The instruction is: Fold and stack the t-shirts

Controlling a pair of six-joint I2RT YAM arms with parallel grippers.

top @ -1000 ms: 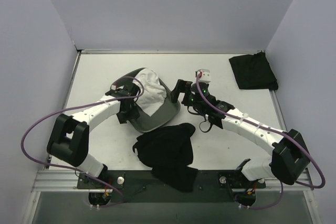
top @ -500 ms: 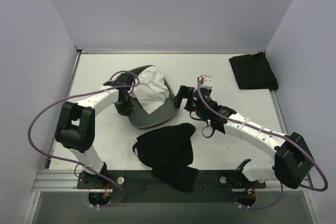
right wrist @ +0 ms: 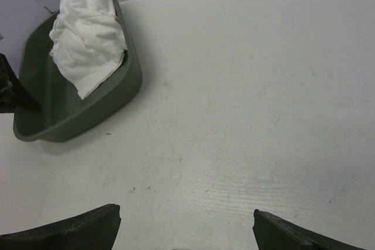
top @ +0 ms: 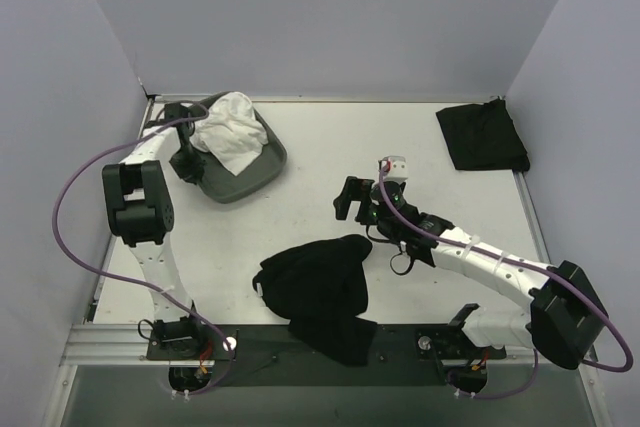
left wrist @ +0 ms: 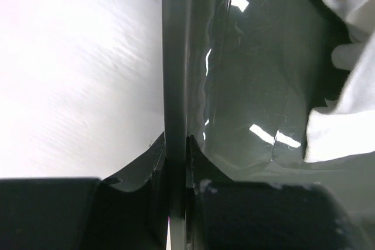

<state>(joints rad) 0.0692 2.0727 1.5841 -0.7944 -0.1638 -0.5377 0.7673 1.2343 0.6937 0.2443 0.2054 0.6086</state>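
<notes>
A crumpled black t-shirt (top: pixel 322 287) lies on the table near the front, partly over the dark front rail. A second black t-shirt (top: pixel 482 137) lies folded at the back right. My left gripper (top: pixel 187 163) is shut on the left rim of the grey-green tray (top: pixel 243 183) at the back left. In the left wrist view that rim (left wrist: pixel 174 74) runs straight up from between the closed jaws of my left gripper (left wrist: pixel 176 150). My right gripper (top: pixel 349 199) hangs open above bare table just beyond the crumpled shirt. In its own view my right gripper (right wrist: pixel 186 229) has nothing between its fingers.
A bunched white cloth (top: pixel 230 132) fills the far part of the tray; the right wrist view shows the white cloth (right wrist: pixel 88 33) and the tray (right wrist: pixel 108 100) at upper left. Walls close in the table on the left, back and right.
My left gripper has shut on the tray's rim and pulled the tray with the white cloth from the table's middle to the back left. My right gripper has drawn slightly nearer, still open.
</notes>
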